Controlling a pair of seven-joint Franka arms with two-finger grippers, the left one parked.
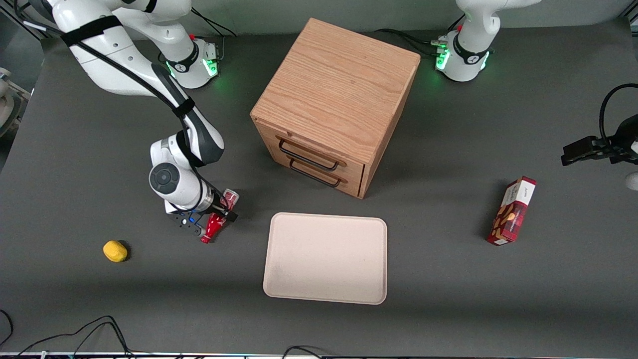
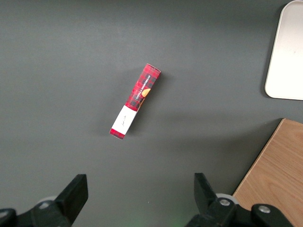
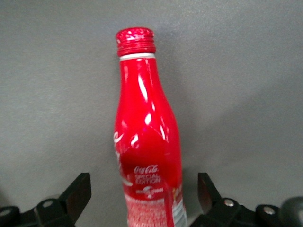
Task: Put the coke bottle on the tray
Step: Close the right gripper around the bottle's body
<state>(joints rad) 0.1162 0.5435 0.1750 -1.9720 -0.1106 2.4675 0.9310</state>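
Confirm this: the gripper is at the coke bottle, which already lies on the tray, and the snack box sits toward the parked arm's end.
Not quite. The coke bottle at the gripper is beside the tray, off it, over bare table, as the front view shows. The snack box does sit toward the parked arm's end.

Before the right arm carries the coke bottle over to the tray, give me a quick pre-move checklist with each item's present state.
1. Coke bottle between the fingers of the pincer: ok.
2. Fingers firmly closed on the bottle: not yet; gaps show on both sides in the wrist view.
3. Bottle lifted off the table: not yet.
4. Tray surface bare: ok.
5. Table between pincer and tray free of things: ok; the lemon lies toward the working arm's end, away from the path.
6. Drawer cabinet apart from the tray: ok.
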